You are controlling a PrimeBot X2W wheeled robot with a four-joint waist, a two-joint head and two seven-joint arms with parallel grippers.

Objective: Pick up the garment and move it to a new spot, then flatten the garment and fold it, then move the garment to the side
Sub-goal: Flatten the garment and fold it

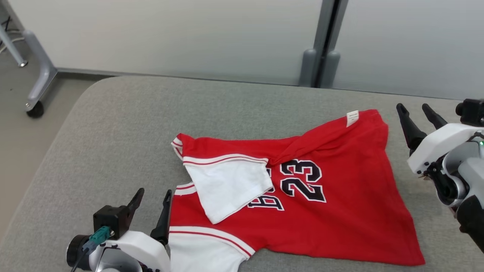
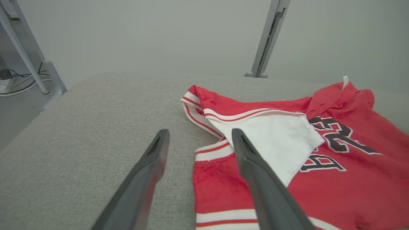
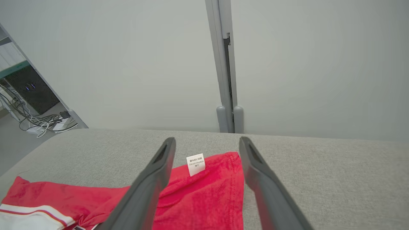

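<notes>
A red jersey (image 1: 340, 204) with the number 23 and white sleeves lies crumpled on the grey table (image 1: 124, 128). One white sleeve (image 1: 230, 185) is folded over its chest, and a white care tag (image 1: 352, 118) sticks up at its far right corner. My left gripper (image 1: 153, 196) stands open at the jersey's near-left edge, its right finger beside the collar trim (image 2: 212, 150). Just right of the jersey's far corner, my right gripper (image 1: 416, 113) is open. In the right wrist view the care tag (image 3: 196, 164) sits between the fingers, beyond them.
A frosted partition with a grey post (image 1: 321, 45) runs behind the table. A wheeled frame leg (image 1: 38, 75) stands on the floor at the far left. Bare table lies left of and beyond the jersey.
</notes>
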